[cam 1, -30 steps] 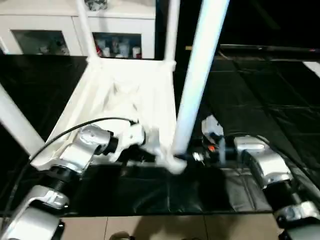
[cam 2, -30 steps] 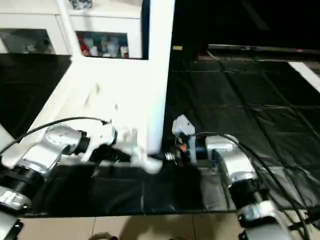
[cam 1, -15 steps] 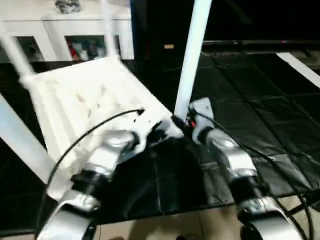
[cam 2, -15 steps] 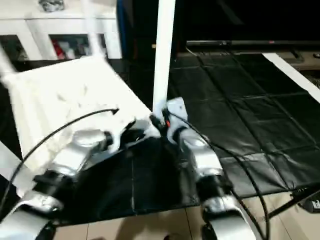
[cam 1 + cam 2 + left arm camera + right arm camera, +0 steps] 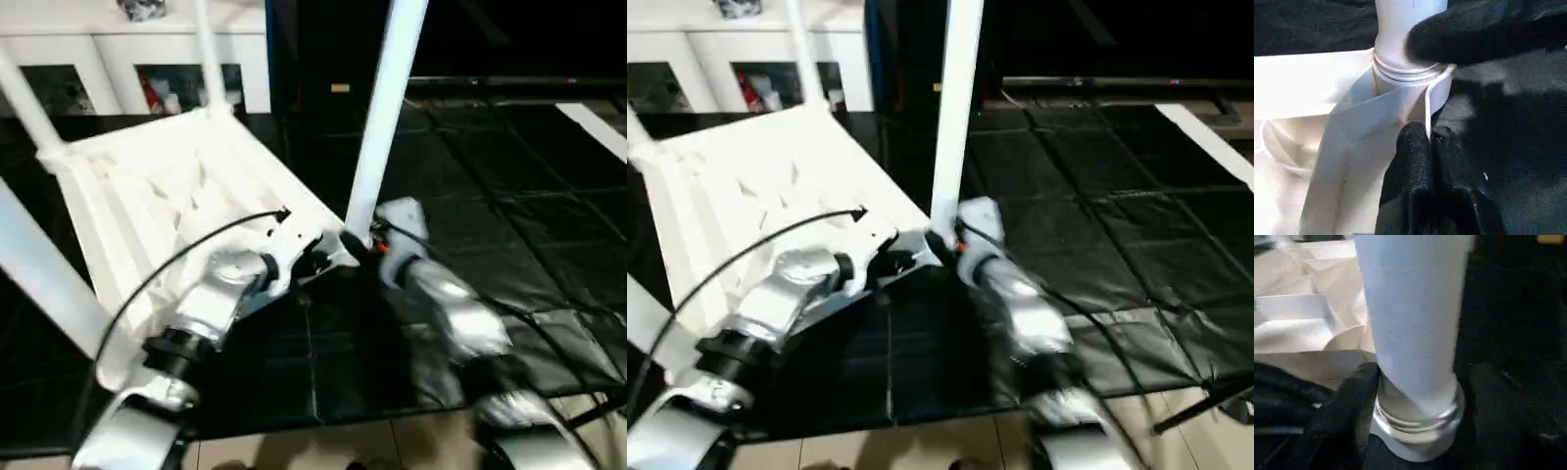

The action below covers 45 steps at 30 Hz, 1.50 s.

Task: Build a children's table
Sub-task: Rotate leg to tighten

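Note:
The children's table lies upside down: its white ribbed top (image 5: pixel 147 186) rests on the black mat with legs standing up from the corners. At the near corner a leg (image 5: pixel 384 108) sits in its round socket (image 5: pixel 1410 83), threads showing at the joint. My left gripper (image 5: pixel 1429 134) is shut on the thin rim of the top right beside that socket. My right gripper (image 5: pixel 1420 382) stands open around the leg's base. One of its fingers (image 5: pixel 1347 411) touches the leg and the other stands a little off it. The two grippers (image 5: pixel 338 253) almost meet at this corner.
Other legs (image 5: pixel 206 49) (image 5: pixel 39 274) rise from the far and left corners. A white cabinet with glass doors (image 5: pixel 98 49) stands behind. The black mat (image 5: pixel 509 196) spreads to the right, with pale floor tiles (image 5: pixel 343 455) at the near edge. A black cable (image 5: pixel 186 255) arcs over my left forearm.
The whole picture has swung, so the camera moved. My right gripper's fingers have spread wider around the leg's base and its forearm is in motion. The left gripper keeps its hold on the rim.

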{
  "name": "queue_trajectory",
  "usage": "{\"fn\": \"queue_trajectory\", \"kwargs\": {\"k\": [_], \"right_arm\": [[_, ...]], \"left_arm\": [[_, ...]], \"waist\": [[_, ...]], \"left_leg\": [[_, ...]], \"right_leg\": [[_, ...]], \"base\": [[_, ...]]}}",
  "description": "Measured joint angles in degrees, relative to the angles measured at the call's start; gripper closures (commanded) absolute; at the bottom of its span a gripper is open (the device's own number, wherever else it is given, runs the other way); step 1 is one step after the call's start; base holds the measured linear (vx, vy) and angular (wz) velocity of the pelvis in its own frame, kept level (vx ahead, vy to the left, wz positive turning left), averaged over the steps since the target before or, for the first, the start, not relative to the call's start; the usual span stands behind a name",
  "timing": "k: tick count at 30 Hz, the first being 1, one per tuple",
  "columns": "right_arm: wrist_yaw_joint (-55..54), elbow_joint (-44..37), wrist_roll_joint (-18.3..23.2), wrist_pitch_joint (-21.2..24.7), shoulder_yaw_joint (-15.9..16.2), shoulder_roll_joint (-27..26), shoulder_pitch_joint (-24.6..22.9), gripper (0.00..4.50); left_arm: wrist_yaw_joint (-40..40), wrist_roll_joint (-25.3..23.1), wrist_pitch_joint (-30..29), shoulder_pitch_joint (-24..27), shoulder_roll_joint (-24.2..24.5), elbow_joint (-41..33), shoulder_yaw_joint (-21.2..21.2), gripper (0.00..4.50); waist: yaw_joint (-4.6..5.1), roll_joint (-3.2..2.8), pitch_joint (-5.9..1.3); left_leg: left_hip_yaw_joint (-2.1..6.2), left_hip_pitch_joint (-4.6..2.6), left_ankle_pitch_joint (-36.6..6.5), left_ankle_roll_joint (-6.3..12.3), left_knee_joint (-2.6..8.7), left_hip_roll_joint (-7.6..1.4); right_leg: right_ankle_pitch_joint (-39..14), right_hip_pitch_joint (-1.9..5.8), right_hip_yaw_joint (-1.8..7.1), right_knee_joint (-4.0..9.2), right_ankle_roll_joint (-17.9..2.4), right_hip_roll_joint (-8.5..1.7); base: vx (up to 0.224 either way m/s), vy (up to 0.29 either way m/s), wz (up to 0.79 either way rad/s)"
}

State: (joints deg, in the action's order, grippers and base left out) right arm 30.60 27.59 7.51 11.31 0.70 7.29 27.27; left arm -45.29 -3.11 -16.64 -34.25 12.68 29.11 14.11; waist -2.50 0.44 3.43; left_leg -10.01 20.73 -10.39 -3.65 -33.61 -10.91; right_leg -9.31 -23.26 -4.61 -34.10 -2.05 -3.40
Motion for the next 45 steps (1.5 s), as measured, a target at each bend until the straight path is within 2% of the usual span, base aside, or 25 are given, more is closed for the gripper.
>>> {"fn": "queue_trajectory", "kwargs": {"k": [6, 9, 10, 15, 19, 24, 28, 31, 34, 35, 37, 45], "right_arm": [[15.6, -5.52, 3.27, 0.33, 1.71, 9.37, -2.14, 0.83], [23.46, -6.67, 5.13, 1.29, 2.43, 13.18, -2.76, 0.58], [25.25, -7.07, 5.5, 1.54, 2.87, 13.75, -2.74, 0.46], [36.13, -8.18, 5.41, 1.43, 8.57, 17.0, -2.51, 0.46], [39.45, -5.57, 4.83, 0.34, 10.91, 17.18, -1.75, 0.46], [40.68, -0.21, 3.51, -1.19, 11.54, 14.92, 2.54, 0.46], [42.52, 0.76, 3.54, -2.04, 13.23, 14.02, 3.24, 0.46], [44.81, 0.8, 4.01, -1.67, 13.45, 14.15, 3.23, 0.8], [46.3, 1.02, 4.05, -1.64, 13.45, 14.11, 3.18, 0.83], [46.48, 1.4, 4.18, -1.65, 13.44, 14.1, 3.18, 1.13], [47.04, 1.92, 4.32, -1.64, 13.44, 14.1, 3.17, 1.13], [48.23, 1.99, 4.79, -1.44, 13.52, 14.09, 3.15, 1.7]], "left_arm": [[-8.38, 0.78, 6.26, -0.01, 5.26, 1.93, 0.55, 4.5], [-15.3, 1.82, 9.81, 0.03, 8.54, 3.03, 0.82, 4.5], [-16.75, 2.08, 10.63, 0.03, 9.14, 3.3, 0.98, 4.5], [-25.25, 3.56, 13.19, 0.03, 11.8, 3.36, 2.58, 4.5], [-29.36, 3.82, 14.52, 0.02, 12.73, 3.23, 3.53, 4.5], [-33.45, 4.04, 15.84, 0.05, 13.45, 2.52, 5.14, 4.5], [-34.94, 4.04, 15.84, 0.43, 13.63, 0.42, 6.37, 4.5], [-35.63, 4.05, 15.84, 0.74, 13.61, -0.56, 6.83, 4.5], [-35.74, 4.05, 15.85, 0.75, 13.61, -0.68, 7.07, 4.5], [-35.74, 4.04, 15.85, 0.75, 13.61, -0.68, 7.11, 4.5], [-35.74, 4.04, 15.85, 0.77, 13.61, -0.68, 7.11, 4.5], [-35.78, 4.06, 15.85, 0.78, 13.63, -0.77, 7.11, 4.5]], "waist": [[-0.29, 0.0, 0.0], [-0.91, -0.01, 0.0], [-1.14, -0.01, 0.0], [-3.13, 0.0, 0.0], [-3.98, 0.0, 0.0], [-4.22, 0.01, 0.01], [-4.56, 0.02, 0.0], [-4.49, 0.03, 0.0], [-4.16, 0.02, 0.0], [-4.09, 0.02, 0.0], [-4.06, 0.02, 0.0], [-4.06, 0.02, 0.0]], "left_leg": [[0.09, 0.12, 0.01, 0.0, -0.05, -0.07], [0.13, 0.15, 0.02, 0.0, -0.09, -0.09], [0.14, 0.17, 0.02, 0.0, -0.11, -0.09], [0.13, 0.26, 0.0, 0.01, -0.21, -0.1], [0.12, 0.26, 0.01, 0.02, -0.29, -0.1], [0.11, 0.25, 0.03, 0.02, -0.32, -0.12], [0.08, 0.31, 0.03, 0.02, -0.33, -0.13], [0.06, 0.32, 0.02, 0.03, -0.34, -0.13], [0.06, 0.3, 0.03, 0.03, -0.34, -0.14], [0.06, 0.3, 0.04, 0.03, -0.34, -0.15], [0.06, 0.3, 0.04, 0.03, -0.34, -0.15], [0.06, 0.31, 0.04, 0.04, -0.36, -0.16]], "right_leg": [[0.06, -0.03, -0.2, -0.01, -0.09, 0.01], [-0.05, -0.03, -0.28, 0.0, 0.1, 0.0], [-0.03, -0.01, -0.31, 0.0, 0.06, -0.01], [0.08, 0.01, -0.4, 0.02, -0.12, -0.1], [0.08, 0.04, -0.41, 0.0, -0.12, -0.14], [0.08, 0.1, -0.54, -0.06, -0.12, -0.21], [0.04, 0.14, -0.65, -0.05, -0.06, -0.31], [0.04, 0.14, -0.66, -0.05, -0.05, -0.33], [0.04, 0.14, -0.68, -0.08, -0.05, -0.33], [0.04, 0.14, -0.69, -0.09, -0.05, -0.32], [0.04, 0.14, -0.7, -0.09, -0.05, -0.32], [0.04, 0.14, -0.71, -0.09, -0.06, -0.32]], "base": [[0.0, 0.0, 0.0], [0.0, 0.0, 0.0], [0.0, 0.0, 0.0], [0.0, 0.0, 0.0], [0.0, 0.0, 0.0], [0.0, 0.0, 0.0], [0.0, 0.0, 0.0], [0.0, 0.0, 0.0], [0.0, 0.0, 0.0], [0.0, 0.0, 0.0], [0.0, 0.0, 0.0], [0.0, 0.0, 0.0]]}}
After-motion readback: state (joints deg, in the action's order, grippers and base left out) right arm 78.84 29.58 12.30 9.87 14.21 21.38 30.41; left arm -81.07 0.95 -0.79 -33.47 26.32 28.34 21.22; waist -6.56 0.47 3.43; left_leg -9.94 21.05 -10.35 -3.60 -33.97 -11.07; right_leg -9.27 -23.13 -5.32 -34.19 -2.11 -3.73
